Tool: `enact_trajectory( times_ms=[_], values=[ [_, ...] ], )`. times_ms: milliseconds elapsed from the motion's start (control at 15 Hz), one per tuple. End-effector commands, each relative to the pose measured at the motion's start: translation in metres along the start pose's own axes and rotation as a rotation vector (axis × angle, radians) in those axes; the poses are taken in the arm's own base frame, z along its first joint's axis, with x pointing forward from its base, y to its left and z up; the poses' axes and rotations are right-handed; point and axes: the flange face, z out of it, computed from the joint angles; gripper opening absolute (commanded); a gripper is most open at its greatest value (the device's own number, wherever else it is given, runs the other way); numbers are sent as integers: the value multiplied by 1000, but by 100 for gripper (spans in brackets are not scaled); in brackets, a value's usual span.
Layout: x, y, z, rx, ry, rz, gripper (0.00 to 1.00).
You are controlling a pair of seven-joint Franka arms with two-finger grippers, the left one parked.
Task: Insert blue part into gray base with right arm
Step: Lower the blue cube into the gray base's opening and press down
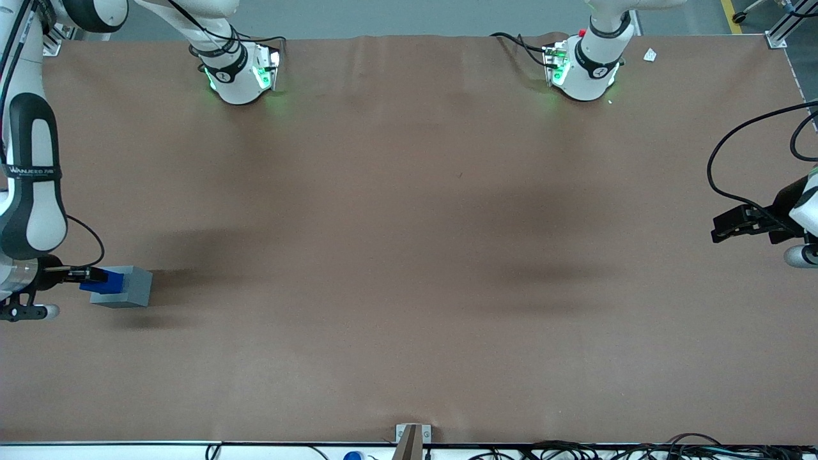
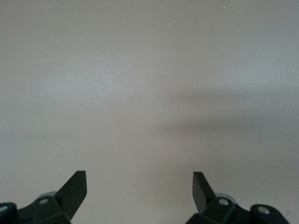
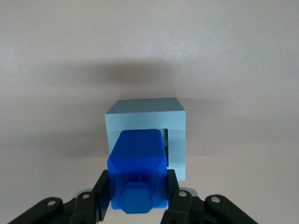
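Observation:
The gray base (image 1: pixel 130 287) stands on the brown table at the working arm's end. In the right wrist view the gray base (image 3: pixel 177 135) shows its square recess. My right gripper (image 1: pixel 86 276) is shut on the blue part (image 1: pixel 102 281) and holds it against the base's recessed face. In the right wrist view the gripper (image 3: pixel 136 189) clamps the blue part (image 3: pixel 138 172) between both fingers, and the part's leading end sits at the mouth of the recess. How deep it sits is hidden by the part itself.
The brown table (image 1: pixel 409 255) spreads wide toward the parked arm's end. Two arm bases (image 1: pixel 239 70) stand along the edge farthest from the front camera. A small bracket (image 1: pixel 412 437) sits at the nearest edge.

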Motion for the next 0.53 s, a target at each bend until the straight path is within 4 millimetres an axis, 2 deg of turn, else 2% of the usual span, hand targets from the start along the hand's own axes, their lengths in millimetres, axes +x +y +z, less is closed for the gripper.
enact_trajectory(
  times_ms=[0,333,467],
  values=[
    [-3,3,5,-2,7,-11,4],
    [-5,4,6,2,0,-7,4],
    [-7,11,6,4,1,-15,4]
  ],
)
